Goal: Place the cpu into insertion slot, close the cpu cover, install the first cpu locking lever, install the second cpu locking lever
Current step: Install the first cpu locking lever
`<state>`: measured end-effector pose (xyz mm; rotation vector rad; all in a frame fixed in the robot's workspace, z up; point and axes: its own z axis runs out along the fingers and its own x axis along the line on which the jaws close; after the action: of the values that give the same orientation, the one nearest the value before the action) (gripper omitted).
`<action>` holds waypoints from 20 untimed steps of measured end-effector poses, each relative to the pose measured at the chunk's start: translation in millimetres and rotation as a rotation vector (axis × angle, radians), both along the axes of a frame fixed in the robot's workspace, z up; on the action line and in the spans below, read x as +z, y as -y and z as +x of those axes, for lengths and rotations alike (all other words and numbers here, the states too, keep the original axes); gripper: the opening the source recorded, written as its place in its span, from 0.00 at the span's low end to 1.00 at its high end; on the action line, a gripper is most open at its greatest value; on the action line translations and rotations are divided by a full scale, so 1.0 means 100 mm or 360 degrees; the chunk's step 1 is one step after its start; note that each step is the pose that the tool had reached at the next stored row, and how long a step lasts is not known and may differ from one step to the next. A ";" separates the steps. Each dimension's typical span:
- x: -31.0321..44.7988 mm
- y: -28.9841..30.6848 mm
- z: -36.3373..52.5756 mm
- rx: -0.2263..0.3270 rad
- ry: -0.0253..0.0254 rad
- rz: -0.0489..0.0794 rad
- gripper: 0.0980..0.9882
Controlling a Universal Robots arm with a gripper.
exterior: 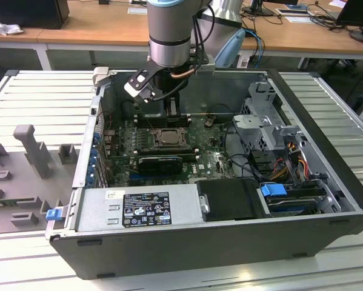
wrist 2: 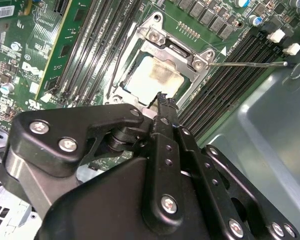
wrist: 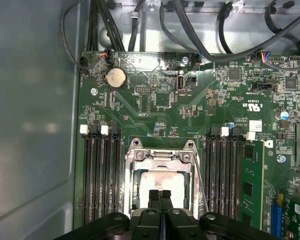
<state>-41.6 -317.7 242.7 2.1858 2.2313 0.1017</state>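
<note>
Wood desks [exterior: 96, 24] in bkgd, slatted metal bench [exterior: 42, 97]

arm [exterior: 169, 30] vertical, gripper [wrist: 160, 194] pointing down, pinched closed

- Hidden behind the gripper [wrist 2: 162, 100] in the second wrist view: one edge of the cpu [wrist 2: 155, 77] and the adjoining side of the cpu cover [wrist 2: 176, 50].
- Covered the same way in the first wrist view, under the fingertips.
- Cut off by the picture's edge in both wrist views: gripper body.
- Cut off at the exterior view's upper edge: arm [exterior: 169, 24].
- Too small to judge in the exterior view: details of the insertion slot [exterior: 168, 137].
- Unclear: contact between fingertips and cpu cover.
</note>
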 end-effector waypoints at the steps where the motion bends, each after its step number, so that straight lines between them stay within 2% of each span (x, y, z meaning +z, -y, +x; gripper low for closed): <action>1: 0.013 0.000 0.000 0.0000 0.00000 -0.0001 0.01; 5: 0.050 0.000 0.000 0.0000 0.00000 -0.0002 0.01; 13: 0.208 0.000 0.000 0.0000 0.00001 -0.0010 0.01; 20: 0.280 0.000 0.000 0.0000 -0.00001 -0.0016 0.01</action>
<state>-41.7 -317.6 270.7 2.1810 2.2269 0.0906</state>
